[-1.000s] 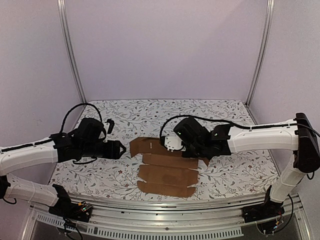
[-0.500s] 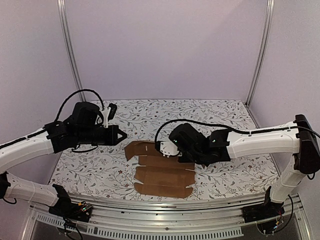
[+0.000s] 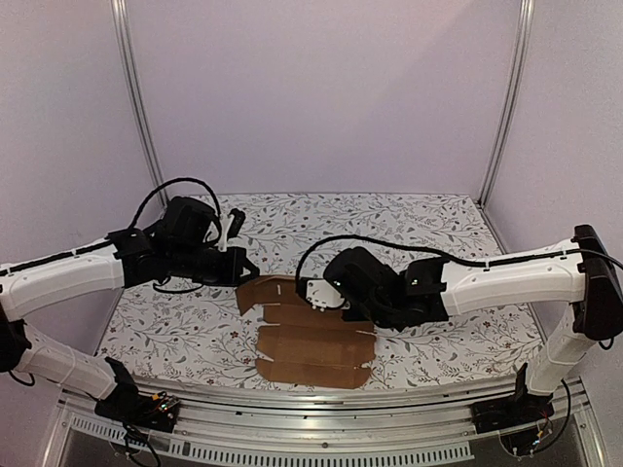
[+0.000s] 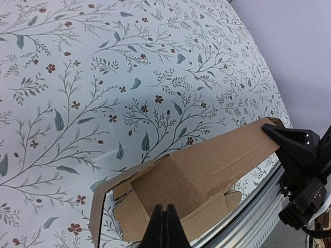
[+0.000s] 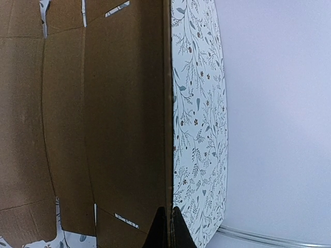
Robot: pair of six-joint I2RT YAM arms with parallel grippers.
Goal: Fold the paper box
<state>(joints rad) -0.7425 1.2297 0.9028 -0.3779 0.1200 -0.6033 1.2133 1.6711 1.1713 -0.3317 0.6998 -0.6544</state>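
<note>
The paper box [image 3: 313,342] is a flat brown die-cut sheet in the middle of the floral table, its far long panel tilted up. My right gripper [image 3: 323,292] holds that raised far edge. In the right wrist view the cardboard [image 5: 103,113] edge runs straight in between my right gripper's [image 5: 168,218] shut fingertips. My left gripper [image 3: 251,276] is at the sheet's left end. In the left wrist view its shut tips [image 4: 164,222] rest over a raised flap of the box [image 4: 207,168], with nothing between them.
A floral cloth [image 3: 448,331] covers the table. A metal rail [image 3: 321,433] runs along the near edge, and upright posts [image 3: 136,107] stand at the back corners against lilac walls. The right arm's black fingers [image 4: 292,147] show at the cardboard's corner in the left wrist view.
My left gripper has shut and moved right to the box's left flap. The right gripper has shifted left with the box edge, and the sheet has slid slightly left.
</note>
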